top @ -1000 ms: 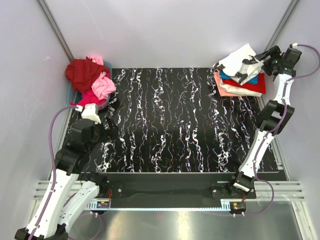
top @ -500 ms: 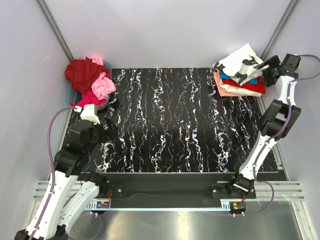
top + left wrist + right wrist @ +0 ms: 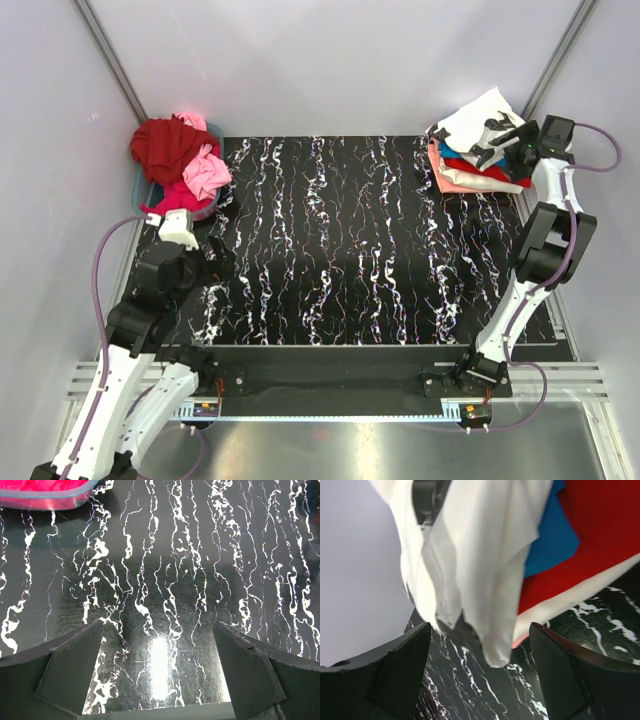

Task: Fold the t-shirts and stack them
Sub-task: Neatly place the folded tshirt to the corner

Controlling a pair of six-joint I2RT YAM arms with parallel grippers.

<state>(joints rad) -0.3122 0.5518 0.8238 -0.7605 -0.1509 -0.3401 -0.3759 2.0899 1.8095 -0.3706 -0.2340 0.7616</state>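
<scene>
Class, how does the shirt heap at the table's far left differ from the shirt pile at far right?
The left heap is crumpled, the right pile mostly flat layers. The left heap is dark red, pink, magenta; the right pile white, blue, red, salmon. Both are cloth t-shirts.

Black tabletop (image 3: pixel 350 260) w/ white marble-like veins, glossy, filling mid of top view. Boxed in by pale grey walls (image 3: pixel 330 60) at back, L & R. Thin metal struts (image 3: pixel 108 60) slanting up in both back corners. Ribbed metal rail (image 3: pixel 330 385) along near edge, brushed steel sheet (image 3: pixel 400 445) just below. Soft bright glare (image 3: pixel 159 667) on tabletop in L wrist view.
</scene>
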